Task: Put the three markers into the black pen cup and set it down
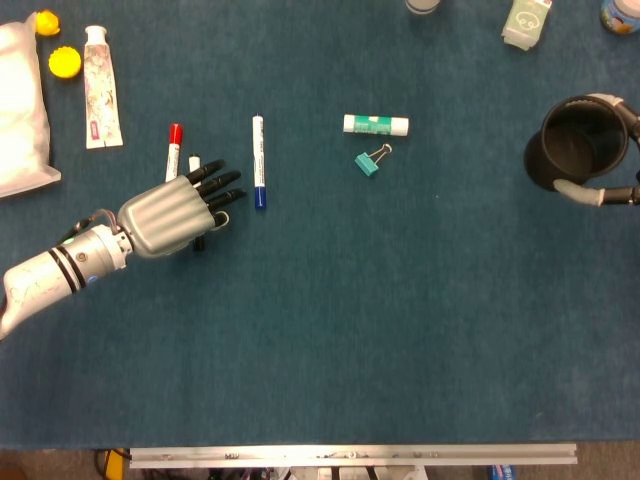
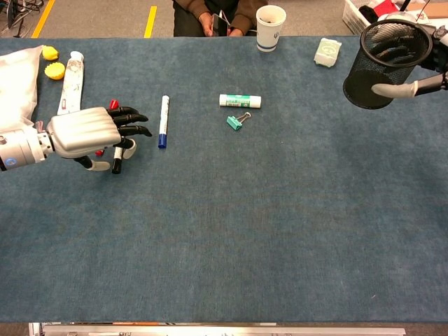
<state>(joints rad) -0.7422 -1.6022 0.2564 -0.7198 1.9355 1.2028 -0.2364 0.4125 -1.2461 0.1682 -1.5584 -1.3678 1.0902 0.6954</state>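
Here the left hand [image 1: 175,213] hovers palm down over a black-capped white marker [image 2: 116,159] on the blue felt table [image 1: 400,330], fingers stretched out together and holding nothing. A red-capped white marker [image 1: 173,150] lies just beyond it, and a blue-capped white marker [image 1: 258,161] sits just beside its fingertips. Far across the table, the right hand [image 2: 413,84] grips the black mesh pen cup [image 2: 385,63], thumb across its wall. A green-and-white glue stick [image 1: 376,124] and a teal binder clip [image 1: 369,163] lie between.
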